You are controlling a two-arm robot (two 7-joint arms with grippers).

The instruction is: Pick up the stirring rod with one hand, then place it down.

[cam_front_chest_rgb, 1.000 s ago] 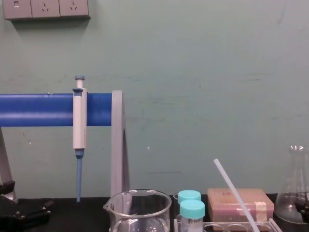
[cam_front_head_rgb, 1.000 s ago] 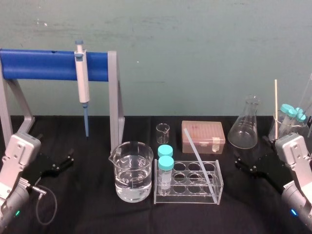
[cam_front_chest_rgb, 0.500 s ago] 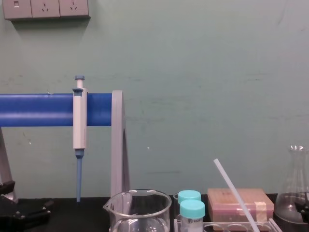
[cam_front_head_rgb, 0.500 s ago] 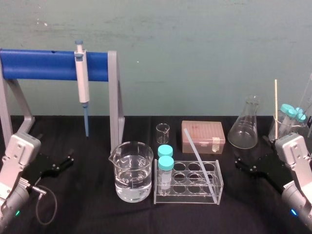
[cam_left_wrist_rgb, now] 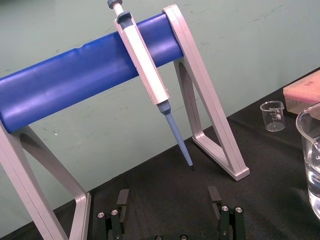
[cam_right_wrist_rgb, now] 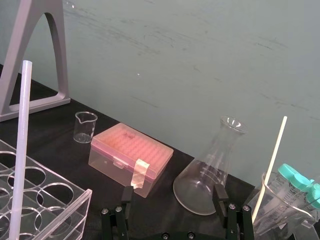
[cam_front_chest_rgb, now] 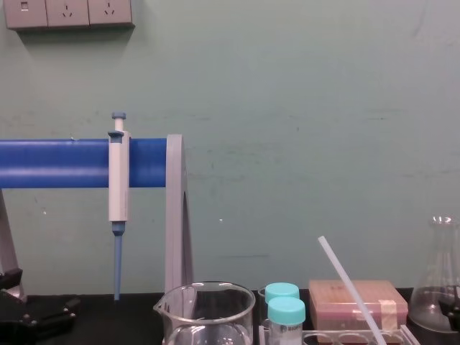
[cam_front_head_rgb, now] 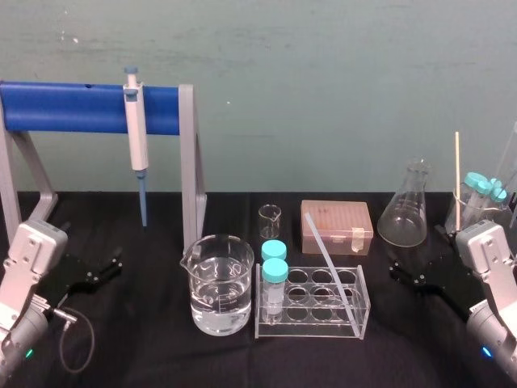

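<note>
The stirring rod (cam_front_head_rgb: 327, 259) stood slanted in the clear test-tube rack (cam_front_head_rgb: 311, 322), its lower end in a right-hand cell and its top leaning back over the rack's far edge; no gripper touched it. The right gripper (cam_right_wrist_rgb: 171, 196) hung low to the right of the rack, well apart from it, fingers spread and empty; the left gripper (cam_left_wrist_rgb: 168, 197) sat parked far to the rack's left, likewise spread and empty. A sideways pull on the rod seemed likely to lever against the cell wall and drag or tip the light rack, jostling the two capped vials (cam_front_head_rgb: 275, 271) at the rack's left end; the smooth, thin rod might also pivot or slip in a loose pinch. The flask (cam_front_head_rgb: 404, 214), behind and to the right of the rack, appeared exposed to a careless reach.
</note>
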